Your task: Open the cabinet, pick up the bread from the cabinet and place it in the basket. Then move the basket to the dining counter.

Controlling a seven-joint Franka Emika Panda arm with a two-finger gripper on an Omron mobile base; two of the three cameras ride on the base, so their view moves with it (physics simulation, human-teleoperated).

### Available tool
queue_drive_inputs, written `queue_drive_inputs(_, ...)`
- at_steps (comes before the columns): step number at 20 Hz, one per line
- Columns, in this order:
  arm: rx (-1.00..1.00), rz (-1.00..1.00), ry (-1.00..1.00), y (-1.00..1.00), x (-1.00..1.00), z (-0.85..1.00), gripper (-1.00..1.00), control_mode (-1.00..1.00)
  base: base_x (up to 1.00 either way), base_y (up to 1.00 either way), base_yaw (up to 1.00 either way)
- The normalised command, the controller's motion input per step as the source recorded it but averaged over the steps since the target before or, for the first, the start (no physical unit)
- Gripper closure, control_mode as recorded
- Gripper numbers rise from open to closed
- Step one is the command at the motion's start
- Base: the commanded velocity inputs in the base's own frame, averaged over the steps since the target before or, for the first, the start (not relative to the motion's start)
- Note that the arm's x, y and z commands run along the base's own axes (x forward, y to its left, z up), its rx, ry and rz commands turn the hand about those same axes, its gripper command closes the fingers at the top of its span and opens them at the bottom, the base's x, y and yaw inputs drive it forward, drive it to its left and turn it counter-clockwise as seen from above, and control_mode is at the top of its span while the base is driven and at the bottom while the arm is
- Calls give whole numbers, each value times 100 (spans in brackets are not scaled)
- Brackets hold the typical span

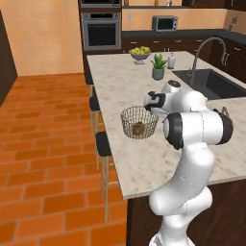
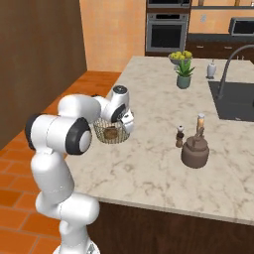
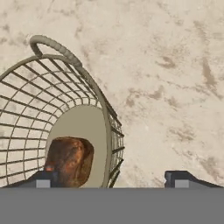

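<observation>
The basket (image 3: pixel 52 127) stands upright on the dining counter (image 3: pixel 175 65), bread (image 3: pixel 68 159) inside, end effector (image 3: pixel 113 179) spread astride its rim.

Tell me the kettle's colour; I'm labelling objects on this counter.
Dark brown, seen best in the right base view: the kettle on the dining counter.

Around me lies an orange-red brick tile floor (image 1: pixel 43 144) under plain orange walls (image 1: pixel 45 33). Ahead I see a built-in steel oven (image 1: pixel 101 31), with black round stools (image 1: pixel 103 143) to my left.
</observation>
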Motion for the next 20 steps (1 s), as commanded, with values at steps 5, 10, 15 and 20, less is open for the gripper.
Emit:
queue_drive_inputs(5,-13,10,-1,52,-100,38,-100,-100,0,0,0)
queue_drive_inputs(10,-4,9,-4,33,-100,62,-100,-100,0,0,0)
queue_drive_inputs(15,0,2,-3,0,-100,64,-100,-100,0,0,0)
queue_drive_inputs(20,0,0,0,0,-100,71,-100,-100,0,0,0)
